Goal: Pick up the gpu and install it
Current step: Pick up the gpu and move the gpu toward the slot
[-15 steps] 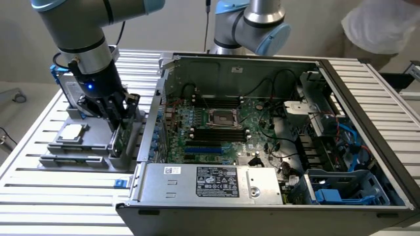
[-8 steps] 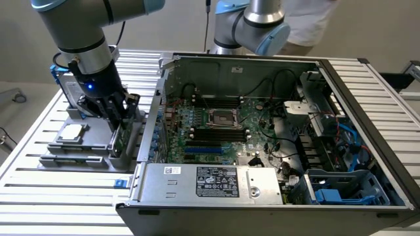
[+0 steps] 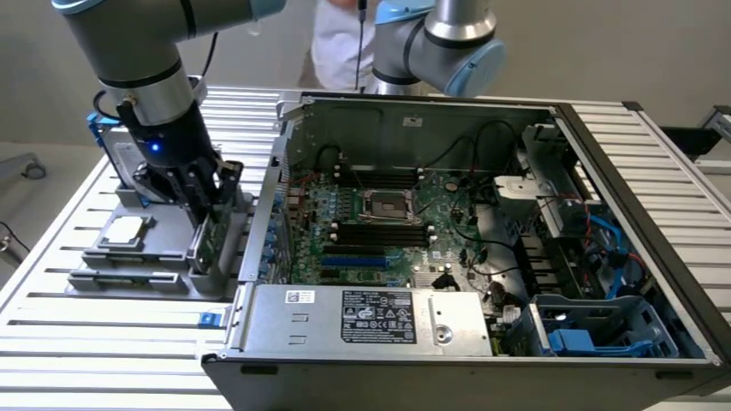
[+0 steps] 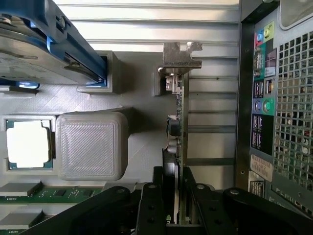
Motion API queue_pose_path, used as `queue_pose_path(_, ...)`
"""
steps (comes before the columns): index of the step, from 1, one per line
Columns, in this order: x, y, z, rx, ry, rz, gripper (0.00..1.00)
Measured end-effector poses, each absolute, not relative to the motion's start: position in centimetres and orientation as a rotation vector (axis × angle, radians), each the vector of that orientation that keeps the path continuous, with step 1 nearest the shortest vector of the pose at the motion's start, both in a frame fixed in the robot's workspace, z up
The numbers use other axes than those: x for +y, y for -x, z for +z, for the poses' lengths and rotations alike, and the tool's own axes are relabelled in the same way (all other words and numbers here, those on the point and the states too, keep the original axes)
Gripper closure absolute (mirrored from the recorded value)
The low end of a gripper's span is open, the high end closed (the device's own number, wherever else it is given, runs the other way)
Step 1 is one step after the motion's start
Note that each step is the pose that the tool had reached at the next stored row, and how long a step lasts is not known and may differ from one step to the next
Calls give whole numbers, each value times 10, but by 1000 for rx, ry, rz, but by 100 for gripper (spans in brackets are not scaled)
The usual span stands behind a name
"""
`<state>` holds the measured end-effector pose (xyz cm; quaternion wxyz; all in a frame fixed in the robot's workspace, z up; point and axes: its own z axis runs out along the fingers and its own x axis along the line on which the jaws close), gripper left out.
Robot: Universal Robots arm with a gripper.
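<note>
Over the ribbed grey holder (image 4: 90, 147) — black gripper (image 4: 173, 185) clamped on the thin, edge-up gpu (image 4: 177, 110).

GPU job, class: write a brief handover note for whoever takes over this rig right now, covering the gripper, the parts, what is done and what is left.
Gripper: black fingers closed on the gpu, a thin green circuit card with a silver metal end bracket.
Gpu: stands on edge in the grey plastic parts holder, beside the open black computer case, on the exterior view's left.
Done: card gripped.
Left: card not yet out of the holder, nothing seated on the green motherboard.
</note>
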<state>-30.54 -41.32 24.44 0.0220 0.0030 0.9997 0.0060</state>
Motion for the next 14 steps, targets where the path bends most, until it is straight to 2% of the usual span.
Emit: queue_pose_path(14, -412, 305, 300, 3098, -16, 19, 74)
